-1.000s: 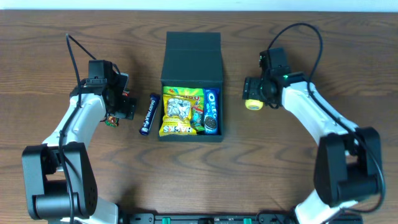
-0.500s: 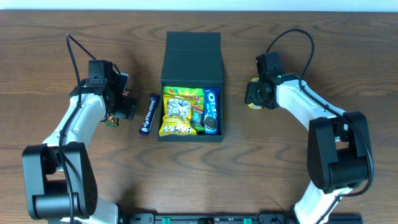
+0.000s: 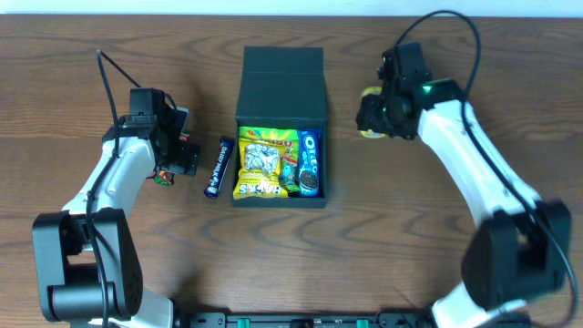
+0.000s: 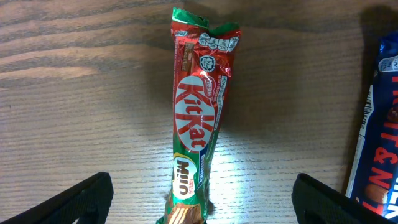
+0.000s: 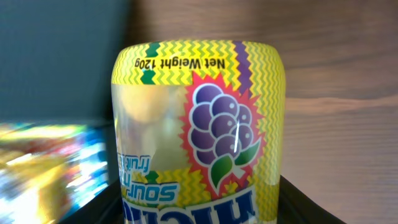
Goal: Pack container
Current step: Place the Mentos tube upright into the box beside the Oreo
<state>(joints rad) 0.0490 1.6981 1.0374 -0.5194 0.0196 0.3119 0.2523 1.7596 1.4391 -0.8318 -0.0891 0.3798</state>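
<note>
Left hand (image 4: 202, 202): spread wide, hovering over a red-and-green foil KitKat bar (image 4: 198, 118) lying on the brown wooden desk (image 3: 55, 73). A dark blue wrapped snack bar (image 3: 217, 167) lies between the KitKat and the box.

Centre: the dark teal-green square rigid container (image 3: 281, 87), flap lid open. It holds a yellow snack packet (image 3: 259, 162) and a blue Oreo packet (image 3: 310, 162).

Right hand (image 3: 373, 114): pinching a yellow plastic sour-candy jar (image 5: 199, 124), just right of the container.

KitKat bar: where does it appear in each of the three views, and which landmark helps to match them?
Overhead: the KitKat bar lies left of the container, only its end showing.
Left wrist: the KitKat bar fills the centre, lengthwise, between the open fingers.
Right wrist: not in it; a yellow jar fills that view.
Shared landmark: the blue bar, right of it in overhead, at the right edge in left wrist.
</note>
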